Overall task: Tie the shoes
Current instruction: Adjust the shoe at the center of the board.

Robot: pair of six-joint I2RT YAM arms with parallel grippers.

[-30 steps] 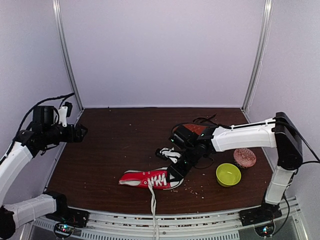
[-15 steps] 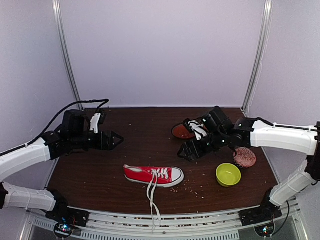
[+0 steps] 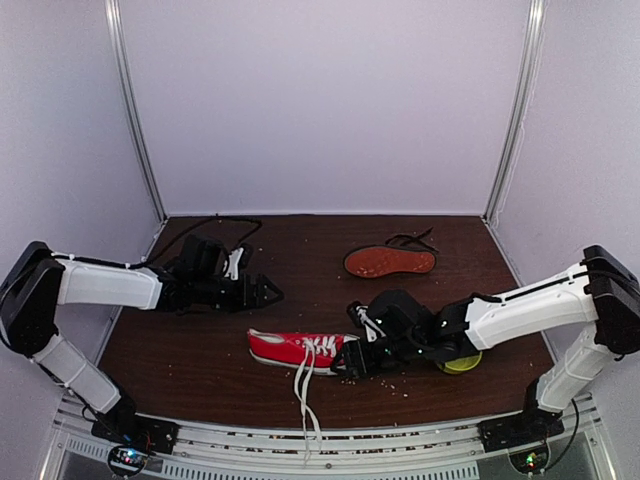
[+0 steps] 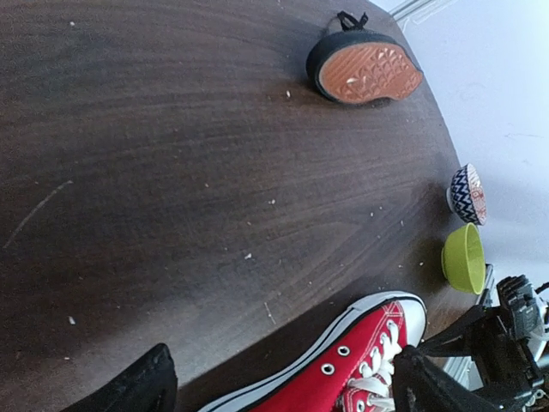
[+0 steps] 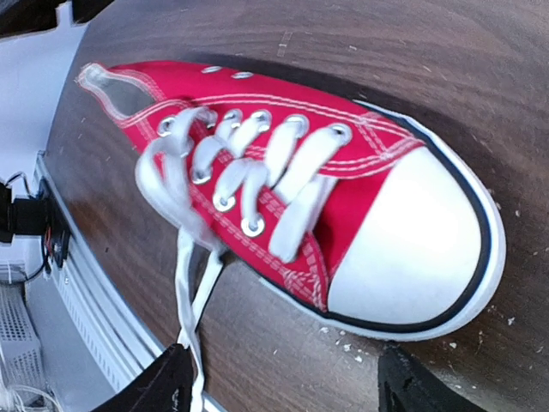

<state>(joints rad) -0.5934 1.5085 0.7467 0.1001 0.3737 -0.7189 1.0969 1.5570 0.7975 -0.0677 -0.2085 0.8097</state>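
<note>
Two shoes (image 3: 293, 350) (image 3: 390, 262), two bowls (image 4: 463, 257) (image 4: 468, 193).

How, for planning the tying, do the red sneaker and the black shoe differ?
The red sneaker shows its laced top; the black shoe shows its reddish-brown sole. The red sneaker's white laces trail toward the near edge; the black shoe's black laces lie at its far side. Both rest on the table.

Red sneaker (image 5: 343, 172) with loose white laces (image 5: 184, 275) on the dark table (image 5: 429, 51), just beyond the spread claw (image 5: 287, 386).
</note>
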